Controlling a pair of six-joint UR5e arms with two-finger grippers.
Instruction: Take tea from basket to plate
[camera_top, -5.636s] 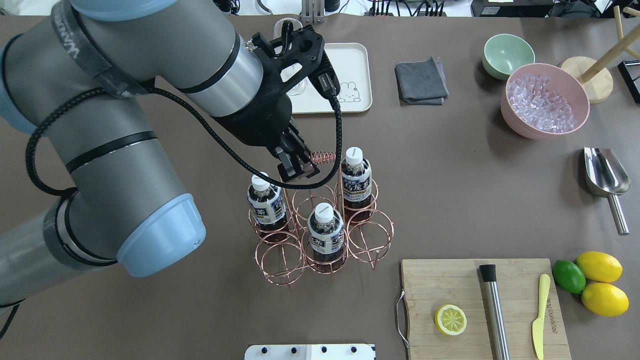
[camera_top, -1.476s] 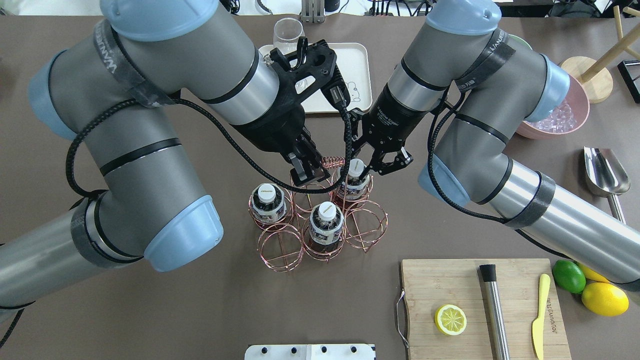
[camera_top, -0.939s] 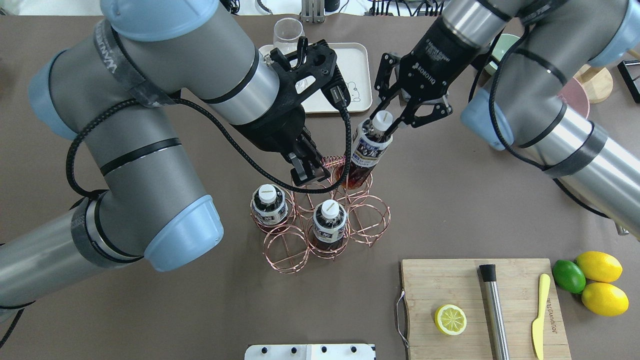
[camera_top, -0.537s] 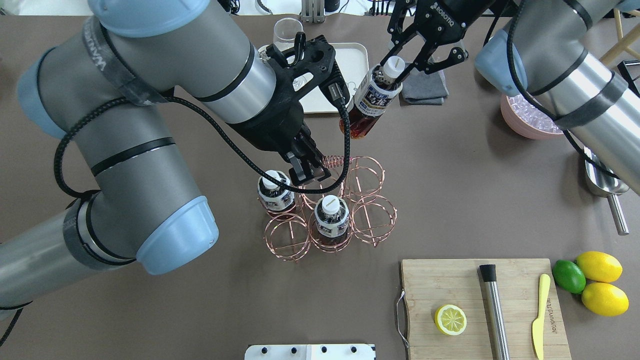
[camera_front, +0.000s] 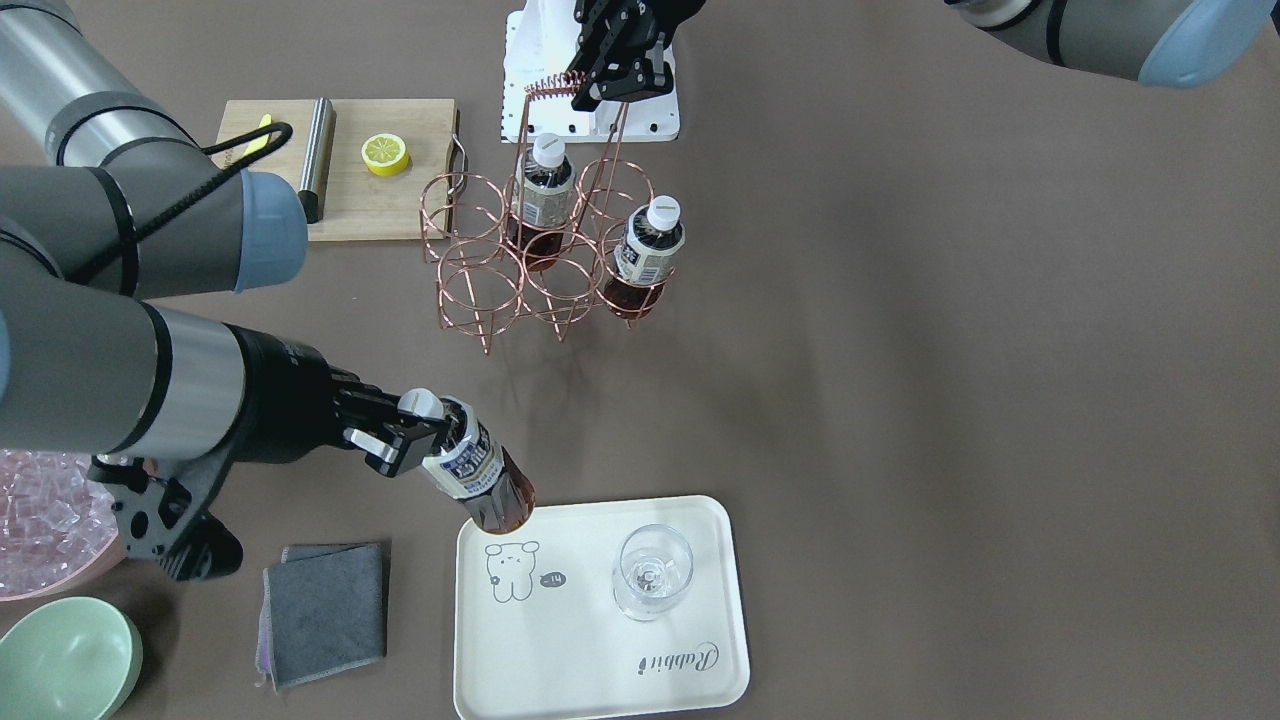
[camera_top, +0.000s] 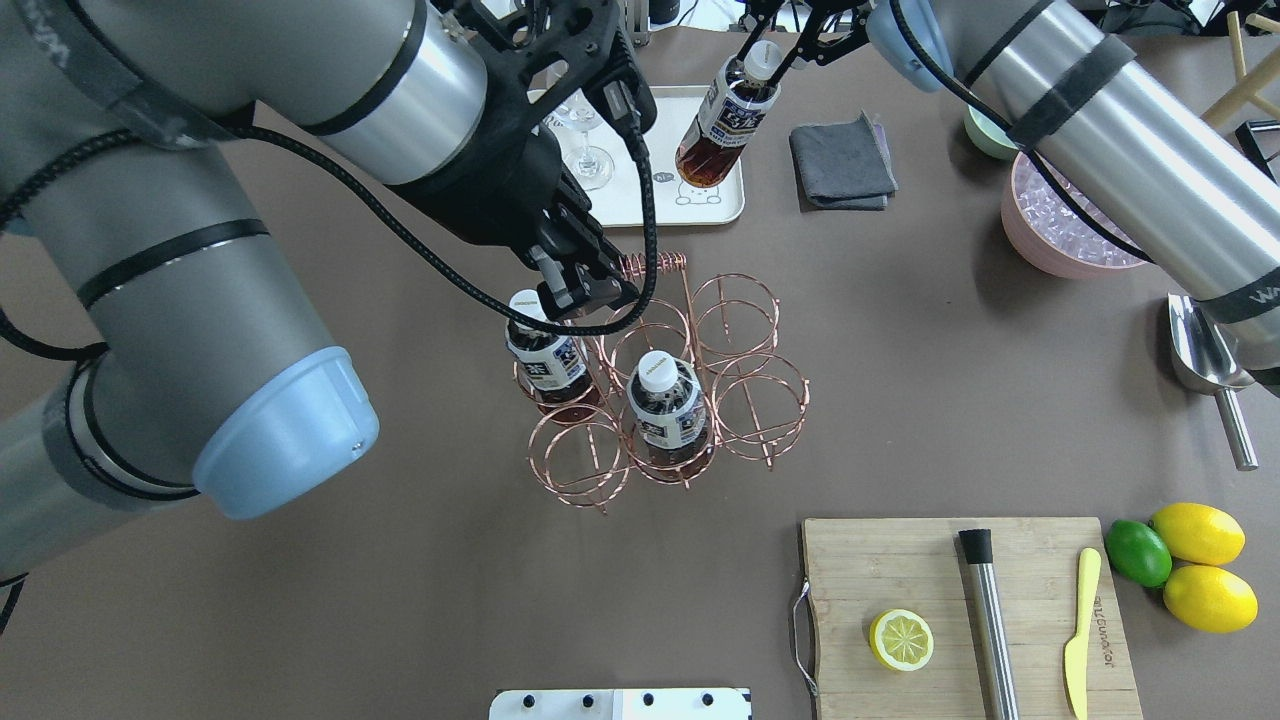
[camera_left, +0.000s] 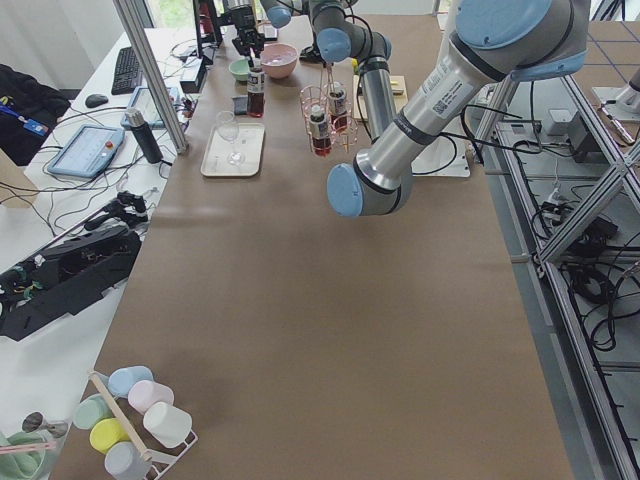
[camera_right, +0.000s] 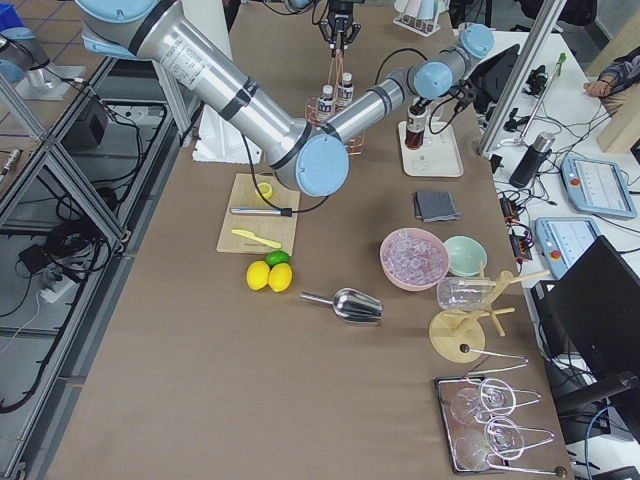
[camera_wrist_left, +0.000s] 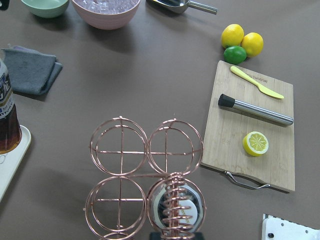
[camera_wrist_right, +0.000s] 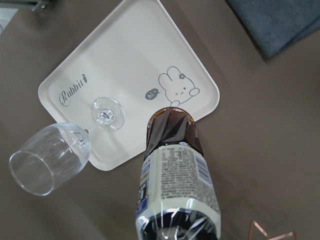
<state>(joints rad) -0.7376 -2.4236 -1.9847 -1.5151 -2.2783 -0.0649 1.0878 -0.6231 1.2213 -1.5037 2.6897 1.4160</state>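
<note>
My right gripper is shut on the neck of one tea bottle and holds it tilted. Its base hangs over the cream Rabbit plate at the corner with the rabbit drawing. In the front view the bottle is at the plate's upper-left corner; I cannot tell if they touch. My left gripper is shut on the coiled handle of the copper wire basket. Two other tea bottles stand in its rings.
A wine glass stands on the plate. A grey cloth lies right of the plate, with the pink ice bowl and a metal scoop further right. The cutting board with a lemon half lies front right.
My right gripper has pulled one bottle out of the basket's back right ring and carried it to the plate's corner. My left arm has risen, still shut on the basket's handle.
</note>
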